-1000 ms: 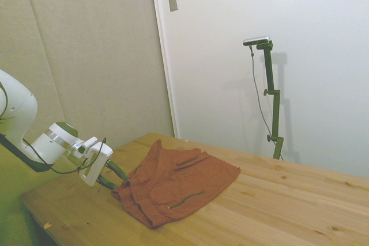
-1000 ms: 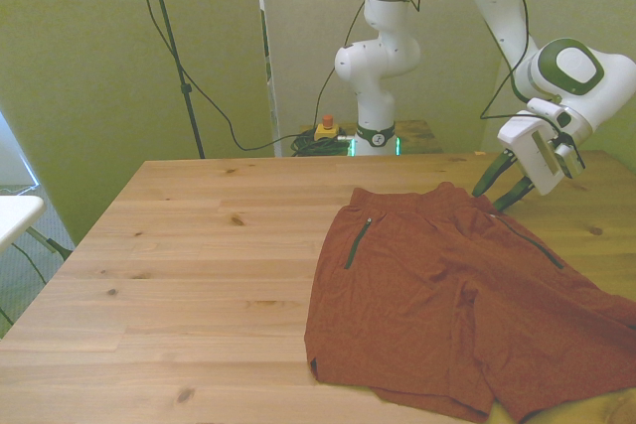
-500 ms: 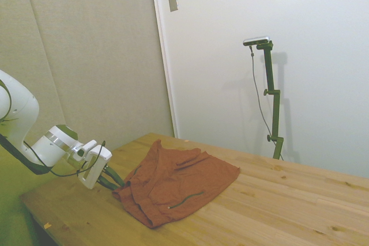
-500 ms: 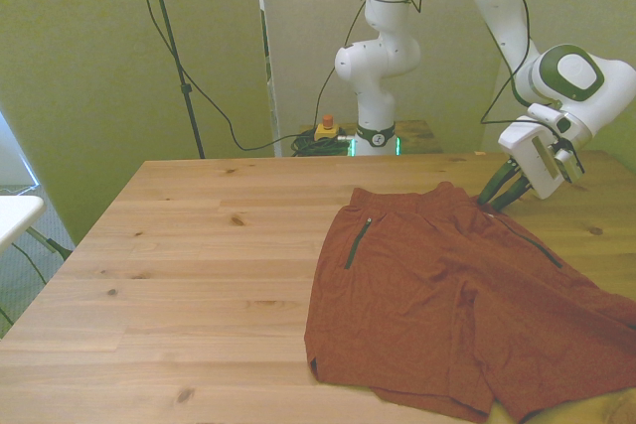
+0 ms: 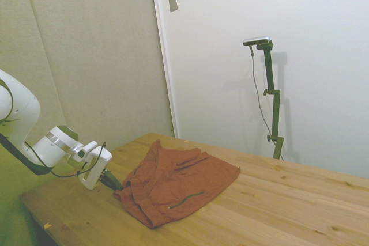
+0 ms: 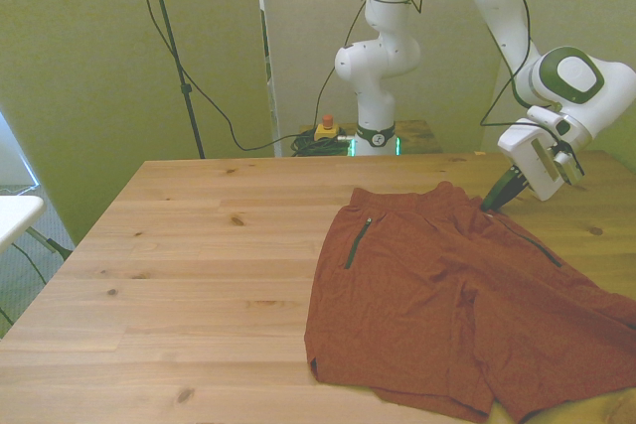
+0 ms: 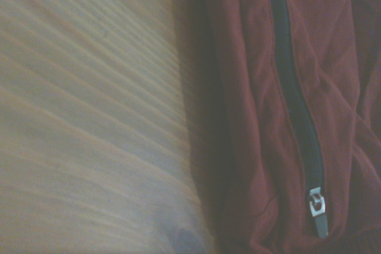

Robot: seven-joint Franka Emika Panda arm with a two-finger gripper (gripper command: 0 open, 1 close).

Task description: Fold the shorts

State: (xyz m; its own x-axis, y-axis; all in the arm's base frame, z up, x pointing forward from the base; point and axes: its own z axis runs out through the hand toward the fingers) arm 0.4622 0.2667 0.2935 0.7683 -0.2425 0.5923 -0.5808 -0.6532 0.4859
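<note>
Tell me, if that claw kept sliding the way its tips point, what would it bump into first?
Most likely the shorts. The gripper angles down at their waistband edge, with its fingertips closed together right at the fabric. Whether it already touches cloth or the table is hard to tell from here.

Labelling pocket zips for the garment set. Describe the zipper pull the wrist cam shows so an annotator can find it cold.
Start at the wooden table and the rust-orange shorts lying on it toward the front view's right. In the wrist view a dark pocket zipper runs down the fabric near the shorts' edge. The zipper pull is the small silvery metal tab at the end of that line, the only metallic bit on the cloth.
</note>
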